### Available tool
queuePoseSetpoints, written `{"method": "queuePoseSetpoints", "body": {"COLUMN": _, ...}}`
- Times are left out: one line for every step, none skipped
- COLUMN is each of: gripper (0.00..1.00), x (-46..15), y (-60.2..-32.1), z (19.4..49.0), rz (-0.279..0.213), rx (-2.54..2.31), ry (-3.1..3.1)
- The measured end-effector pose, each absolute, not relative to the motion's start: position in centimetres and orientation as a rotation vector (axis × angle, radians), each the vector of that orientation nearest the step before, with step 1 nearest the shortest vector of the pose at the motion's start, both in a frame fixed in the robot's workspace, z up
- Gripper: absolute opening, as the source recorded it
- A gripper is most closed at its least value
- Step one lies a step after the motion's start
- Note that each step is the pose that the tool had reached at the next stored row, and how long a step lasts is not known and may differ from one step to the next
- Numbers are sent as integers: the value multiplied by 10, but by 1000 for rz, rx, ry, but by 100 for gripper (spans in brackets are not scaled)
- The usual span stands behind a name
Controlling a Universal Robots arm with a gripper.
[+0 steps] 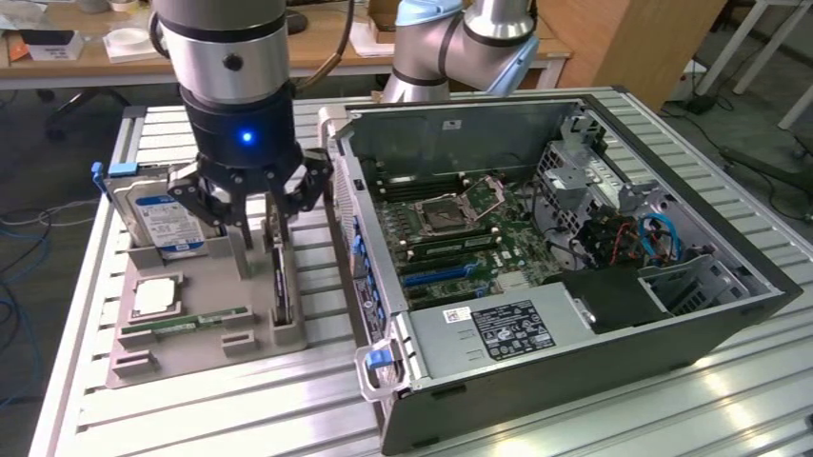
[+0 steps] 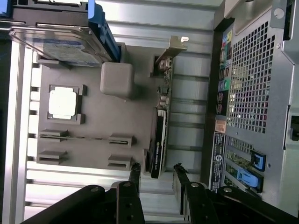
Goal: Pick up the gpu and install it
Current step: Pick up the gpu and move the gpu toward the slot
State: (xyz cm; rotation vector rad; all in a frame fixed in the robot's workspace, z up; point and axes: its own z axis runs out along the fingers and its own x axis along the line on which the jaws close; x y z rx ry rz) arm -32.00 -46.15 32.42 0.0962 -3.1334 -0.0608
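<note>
Currently gripper (image 2: 156, 166) spread, gpu (image 2: 160, 135) edge-up just beneath, between its fingers; an off-centre pinch may tilt it, jamming it in tray (image 2: 93, 122).

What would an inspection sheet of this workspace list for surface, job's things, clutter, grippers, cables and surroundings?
Surface: slatted metal table, carrying a grey holder and an open PC case.
Job's things: gpu stands on edge in the holder, beside the case.
Clutter: hard drive, CPU and RAM in the holder.
Grippers: end effector open, a finger on each side of the gpu.
Cables: blue and red case cables; floor cables.
Surroundings: second arm, desks behind.
</note>
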Motion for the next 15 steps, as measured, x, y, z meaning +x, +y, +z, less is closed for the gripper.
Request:
{"method": "queuePoseSetpoints", "body": {"gripper": 41, "x": -320, "y": -462, "z": 323, "rz": -61, "rx": 96, "ry": -3133}}
{"method": "queuePoseSetpoints", "body": {"gripper": 41, "x": -320, "y": -462, "z": 322, "rz": -61, "rx": 96, "ry": -3133}}
{"method": "queuePoseSetpoints", "body": {"gripper": 41, "x": -320, "y": -462, "z": 321, "rz": -61, "rx": 96, "ry": -3133}}
{"method": "queuePoseSetpoints", "body": {"gripper": 41, "x": -320, "y": -462, "z": 320, "rz": -61, "rx": 96, "ry": -3133}}
{"method": "queuePoseSetpoints", "body": {"gripper": 41, "x": -320, "y": -462, "z": 319, "rz": -61, "rx": 96, "ry": -3133}}
{"method": "queuePoseSetpoints", "body": {"gripper": 41, "x": -320, "y": -463, "z": 317, "rz": -61, "rx": 96, "ry": -3133}}
{"method": "queuePoseSetpoints", "body": {"gripper": 41, "x": -320, "y": -463, "z": 316, "rz": -61, "rx": 96, "ry": -3133}}
{"method": "queuePoseSetpoints", "body": {"gripper": 41, "x": -320, "y": -463, "z": 315, "rz": -61, "rx": 96, "ry": -3133}}
{"method": "queuePoseSetpoints", "body": {"gripper": 41, "x": -320, "y": -463, "z": 314, "rz": -61, "rx": 97, "ry": -3133}}
{"method": "queuePoseSetpoints", "body": {"gripper": 41, "x": -320, "y": -464, "z": 313, "rz": -61, "rx": 96, "ry": -3133}}
{"method": "queuePoseSetpoints", "body": {"gripper": 41, "x": -320, "y": -464, "z": 312, "rz": -61, "rx": 96, "ry": -3133}}
{"method": "queuePoseSetpoints", "body": {"gripper": 41, "x": -320, "y": -464, "z": 311, "rz": -61, "rx": 96, "ry": -3133}}
{"method": "queuePoseSetpoints", "body": {"gripper": 41, "x": -320, "y": -464, "z": 310, "rz": -61, "rx": 96, "ry": -3133}}
{"method": "queuePoseSetpoints", "body": {"gripper": 41, "x": -320, "y": -464, "z": 309, "rz": -61, "rx": 96, "ry": -3133}}
{"method": "queuePoseSetpoints", "body": {"gripper": 41, "x": -320, "y": -465, "z": 308, "rz": -61, "rx": 96, "ry": -3133}}
